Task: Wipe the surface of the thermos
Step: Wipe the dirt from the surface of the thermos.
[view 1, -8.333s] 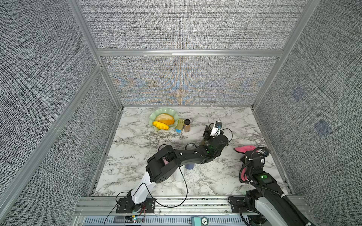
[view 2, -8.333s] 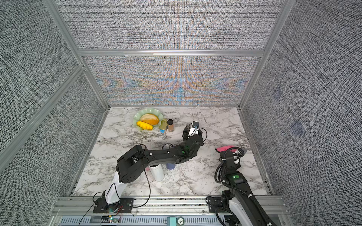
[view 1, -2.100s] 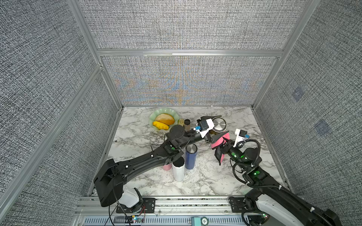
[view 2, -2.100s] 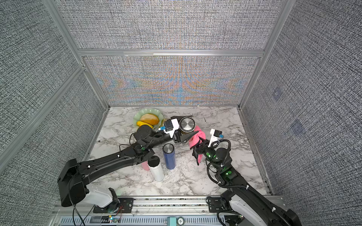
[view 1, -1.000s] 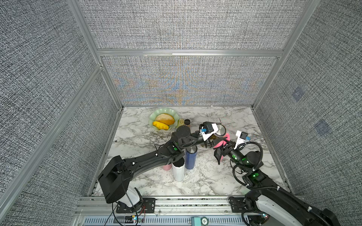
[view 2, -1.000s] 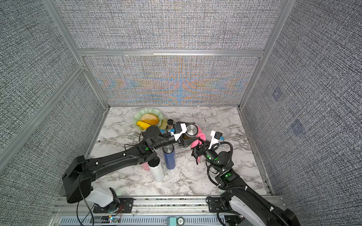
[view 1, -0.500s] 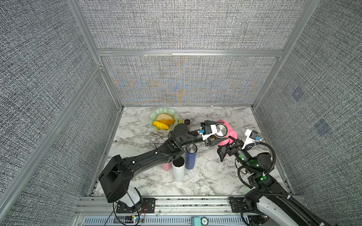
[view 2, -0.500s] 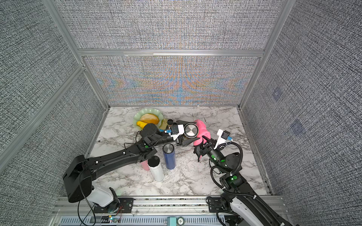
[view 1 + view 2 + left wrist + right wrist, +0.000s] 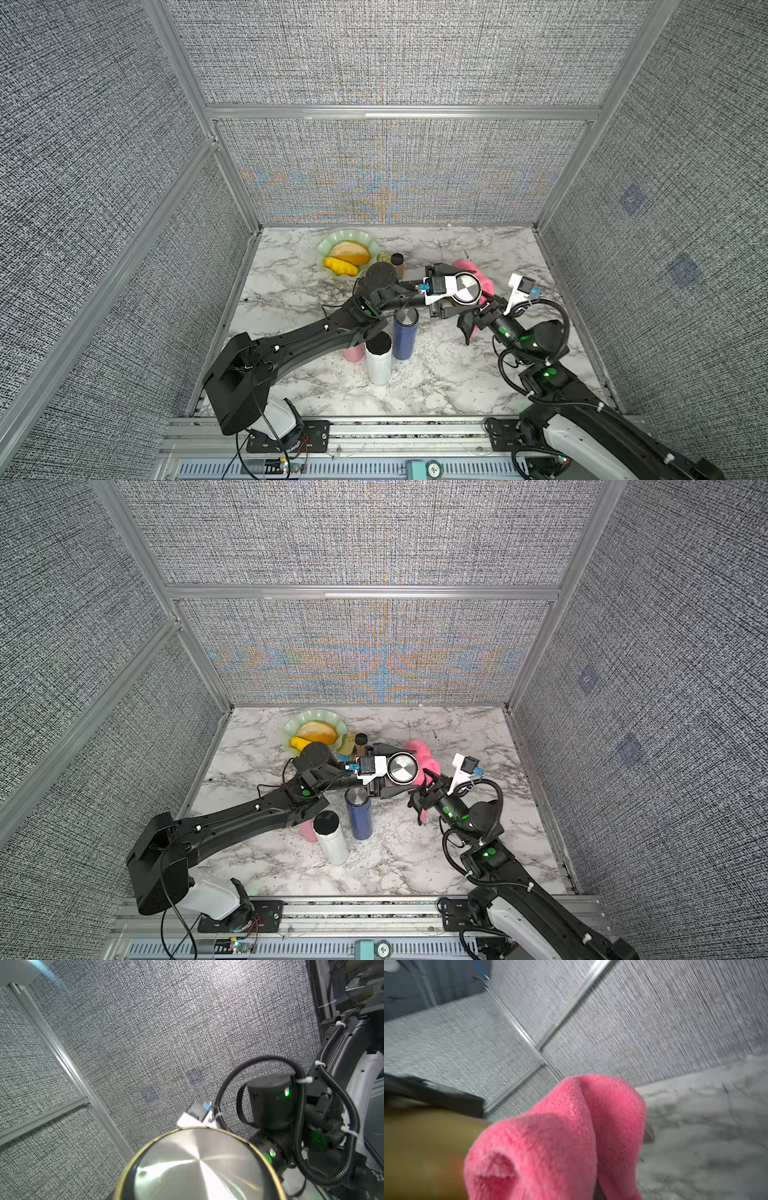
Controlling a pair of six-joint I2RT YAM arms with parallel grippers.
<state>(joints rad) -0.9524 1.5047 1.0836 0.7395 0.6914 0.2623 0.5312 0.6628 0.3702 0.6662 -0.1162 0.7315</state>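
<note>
Within the last second the pink cloth (image 9: 485, 283), pinched by the right gripper (image 9: 473, 322), swings to the far side of the thermos (image 9: 465, 287). The left gripper (image 9: 441, 291) clamps the thermos aloft. Contact probable, though the view is blurred; wipe progressing.

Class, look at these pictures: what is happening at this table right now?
The left gripper is shut on the thermos and seems to hold it up off the table. The right gripper, shut on a pink cloth, has it against the thermos's side. A blue bottle and a white bottle stand nearby.
</note>
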